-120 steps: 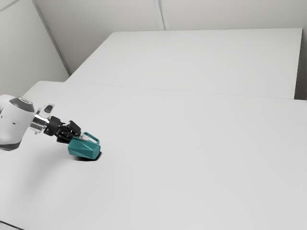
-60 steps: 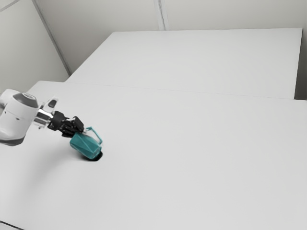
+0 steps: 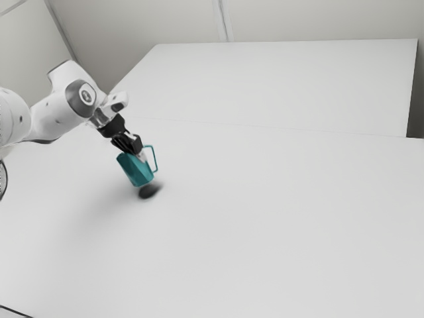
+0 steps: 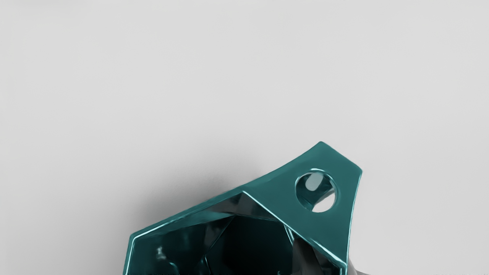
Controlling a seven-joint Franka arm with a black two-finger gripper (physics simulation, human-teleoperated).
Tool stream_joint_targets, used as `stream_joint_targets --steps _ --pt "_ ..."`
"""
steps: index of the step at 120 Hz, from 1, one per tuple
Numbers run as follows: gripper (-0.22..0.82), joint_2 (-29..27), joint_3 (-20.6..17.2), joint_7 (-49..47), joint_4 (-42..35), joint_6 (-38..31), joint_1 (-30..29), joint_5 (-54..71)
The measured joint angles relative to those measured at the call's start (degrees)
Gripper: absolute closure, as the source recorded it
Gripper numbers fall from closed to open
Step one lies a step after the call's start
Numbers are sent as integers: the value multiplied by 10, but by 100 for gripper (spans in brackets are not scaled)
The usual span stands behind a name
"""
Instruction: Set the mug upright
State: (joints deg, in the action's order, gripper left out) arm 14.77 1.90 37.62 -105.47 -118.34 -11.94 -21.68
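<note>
The black gripper point(image 3: 138, 152) is at the mug's upper end in the exterior view, shut on its wall beside the handle. The teal faceted mug point(image 3: 136, 171) hangs tilted from it, base down toward the exterior view's right, just over its dark shadow. Its handle is on the exterior view's right side. Looking into the mug point(image 4: 324, 229) in the wrist view, I see its dark interior and the handle's top with a round hole. There the gripper point(image 4: 329, 264) has one finger inside the wall and the other outside it, mostly hidden by the rim.
A wide white table point(image 3: 265, 218) lies below the mug, with another white surface point(image 3: 278, 86) behind it. Pale walls stand at the back, and a dark cable point(image 3: 14, 311) crosses the lower left corner of the exterior view.
My gripper has risen and moved toward the exterior view's right, carrying the mug with it. The mug has swung from nearly lying to a steeper tilt and has left the table.
</note>
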Motion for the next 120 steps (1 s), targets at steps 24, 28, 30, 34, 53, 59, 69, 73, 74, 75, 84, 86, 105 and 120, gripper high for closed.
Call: stream_joint_targets --steps 24,28,30,34,53,59,69,73,74,75,84,86,105,120 --pt "79 45 -1 -69 65 -8 55 168" --pt "79 49 0 -79 66 -17 59 183" --pt "79 51 0 -84 67 -23 60 189" --pt "79 54 1 -94 67 -36 61 199" --pt "79 63 1 -135 61 -115 64 220" --pt "79 63 1 -146 58 -137 64 223" --pt "79 64 1 -163 42 -167 64 223" --pt "79 65 1 -170 35 -177 63 223" --pt "79 66 1 -171 34 -179 63 223" --pt "79 66 1 -173 33 -181 62 223" --pt "79 72 2 -186 27 -197 61 223" --pt "79 73 2 -188 26 -200 61 223" --pt "79 83 2 -210 24 -217 60 219" --pt "57 86 3 -221 24 -220 62 216"
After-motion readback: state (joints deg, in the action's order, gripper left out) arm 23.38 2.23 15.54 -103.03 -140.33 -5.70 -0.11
